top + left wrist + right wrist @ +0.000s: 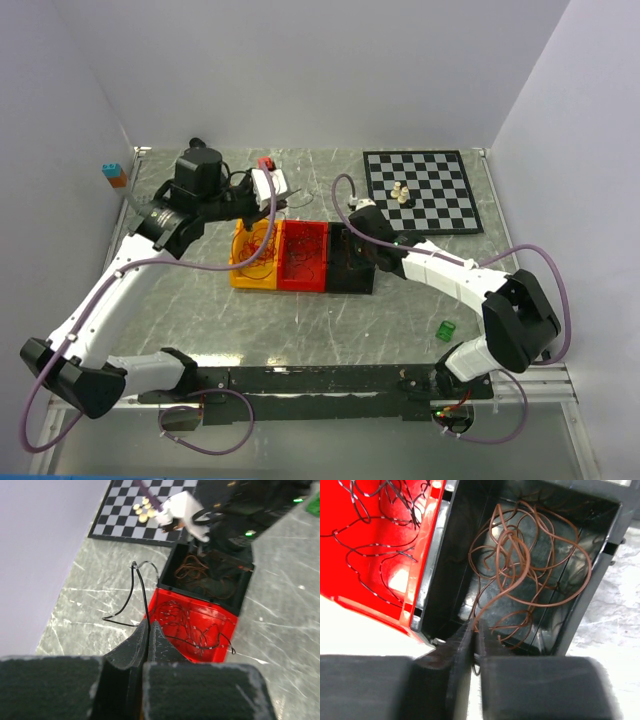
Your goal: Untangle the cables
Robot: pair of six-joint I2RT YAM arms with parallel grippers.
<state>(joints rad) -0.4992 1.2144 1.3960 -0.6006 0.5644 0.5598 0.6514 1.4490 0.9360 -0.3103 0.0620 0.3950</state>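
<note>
Left gripper point(150, 626): pinched narrow, my fingers meeting on the black cable point(144, 597), by the far edge of the orange bin point(240, 277).
Black cable: runs from my left tips and loops over bare table point(90, 595) beside the red bin point(370, 605), outside every bin.
Right gripper point(474, 630): closed tight on a strand of the brown cable point(496, 599), at the near rim of the black bin point(435, 555).
Brown cable: a loose tangle on the black bin's floor, inside its walls.
Red bin: dark curly cables point(190, 622) inside; its wall touches the black bin's.
Open room: bare table between the bins and the back wall point(300, 70); the chessboard point(440, 200) lies near the black bin, apart from it.
</note>
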